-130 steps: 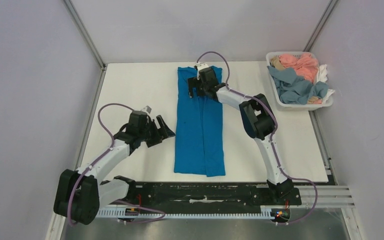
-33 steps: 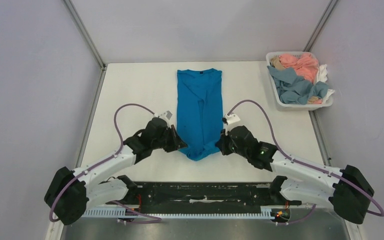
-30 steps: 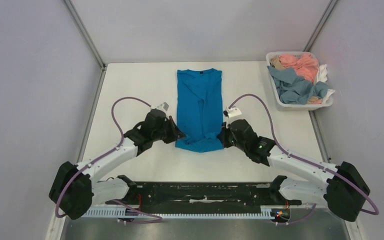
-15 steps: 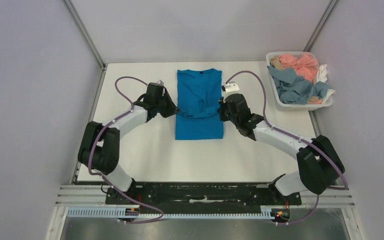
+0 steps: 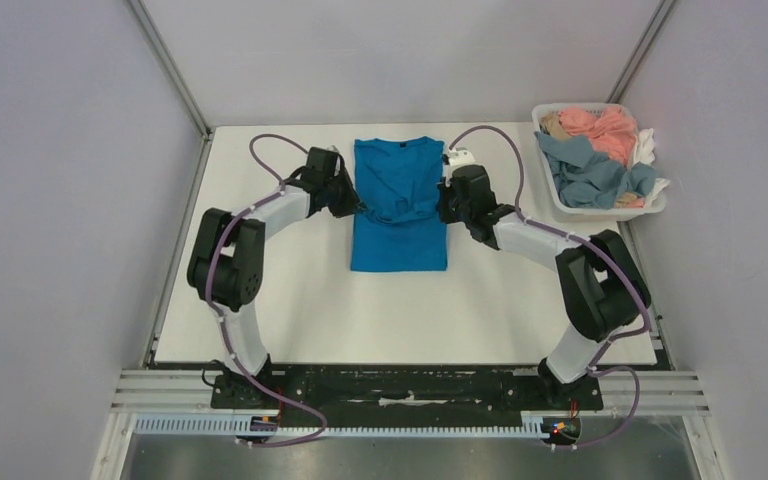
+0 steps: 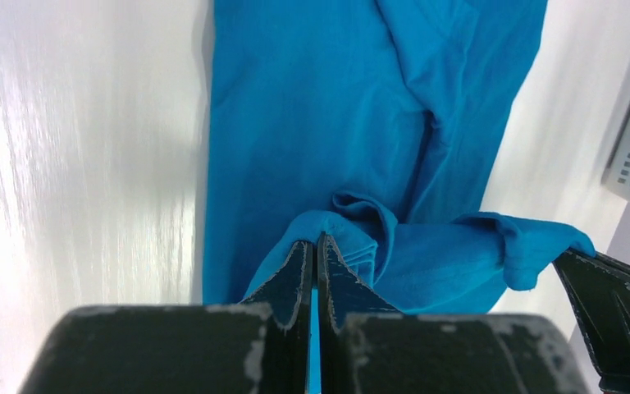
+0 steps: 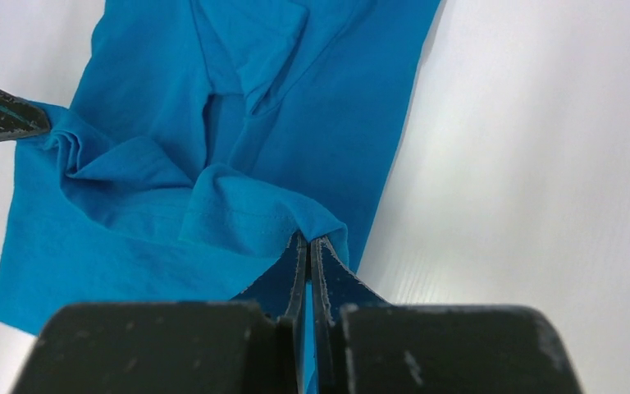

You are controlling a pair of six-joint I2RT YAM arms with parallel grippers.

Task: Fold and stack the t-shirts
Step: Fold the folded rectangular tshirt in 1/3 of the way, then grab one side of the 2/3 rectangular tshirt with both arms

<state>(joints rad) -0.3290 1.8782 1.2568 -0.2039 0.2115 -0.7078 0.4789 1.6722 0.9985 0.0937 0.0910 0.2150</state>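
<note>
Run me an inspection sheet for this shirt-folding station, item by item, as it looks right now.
Surface: white table, no stains seen.
Job's things: blue t-shirt mid-table, near hem raised and doubled over toward the collar; more shirts heaped in the basket, far right.
Clutter: nothing seen.
Tools: left tool shut on one hem corner; right tool shut on the other.
Cables: purple cables loop over both arms.
Surroundings: grey walls, metal rail at near edge.
</note>
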